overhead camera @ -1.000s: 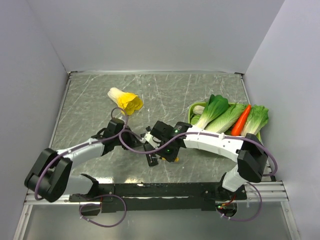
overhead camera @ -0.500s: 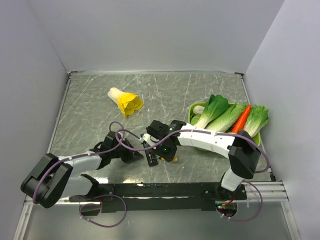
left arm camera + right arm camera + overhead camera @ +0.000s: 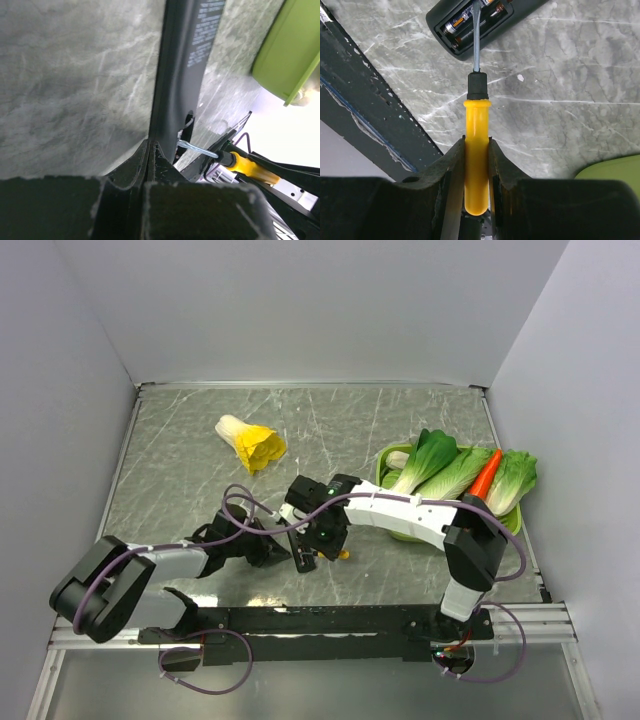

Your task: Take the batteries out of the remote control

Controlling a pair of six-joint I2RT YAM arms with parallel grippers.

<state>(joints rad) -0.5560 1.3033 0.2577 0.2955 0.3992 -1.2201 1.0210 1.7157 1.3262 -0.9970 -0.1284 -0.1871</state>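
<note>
Yellow screwdriver [image 3: 476, 117] handle is clamped between the right gripper [image 3: 476, 145] jaws, which stand only narrowly apart on it. The shaft points to 9 o'clock, its tip inside the open compartment of the remote control [image 3: 520, 15], between the batteries [image 3: 457, 25] seated there. Left gripper [image 3: 150, 150] jaws are fully closed with nothing between them, tips against the remote's near end. Remote lies flat on the grey marble table [image 3: 180, 460], near the 6 o'clock edge; green tray [image 3: 285, 55] of vegetables at 3 o'clock.
</note>
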